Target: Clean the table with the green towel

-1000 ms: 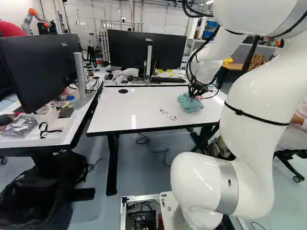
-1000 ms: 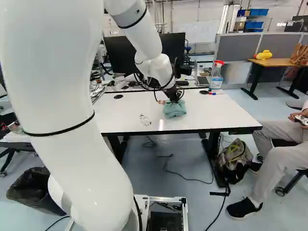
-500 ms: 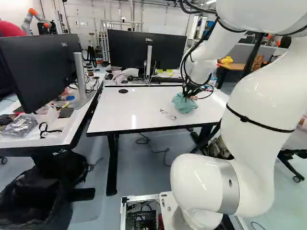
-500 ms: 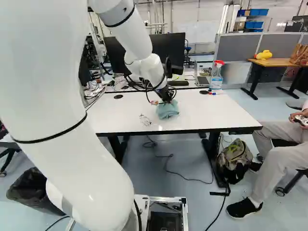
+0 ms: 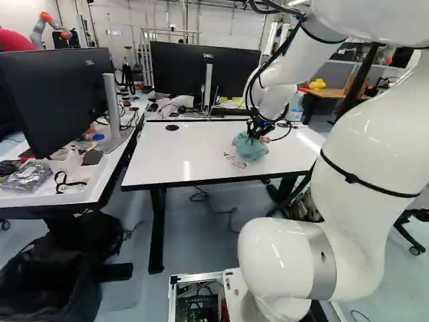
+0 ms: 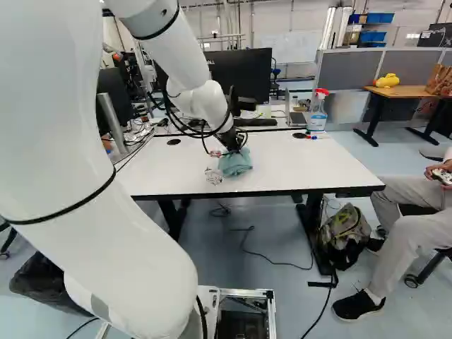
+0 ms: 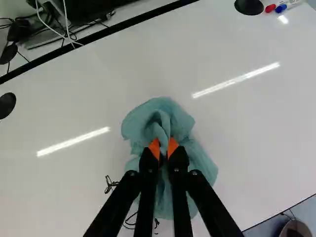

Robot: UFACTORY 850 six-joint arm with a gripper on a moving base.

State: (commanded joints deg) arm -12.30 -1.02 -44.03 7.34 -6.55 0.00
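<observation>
The jaws were closed on a gathered fold of the green towel [image 5: 251, 149], evidently so that the loose cloth beneath could serve as a wiping pad. The towel lay on the white tabletop [image 5: 181, 151], just beside a black scribble [image 5: 234, 160], presumably the mark to be removed; a sideways pass over it appeared due. Glare streaks crossed the glossy surface. A spray bottle [image 6: 318, 121] stood at its far side near markers [image 6: 308, 136]. Beyond were monitors [image 5: 228, 74]; a backpack [image 6: 345, 233] sat on the floor.
</observation>
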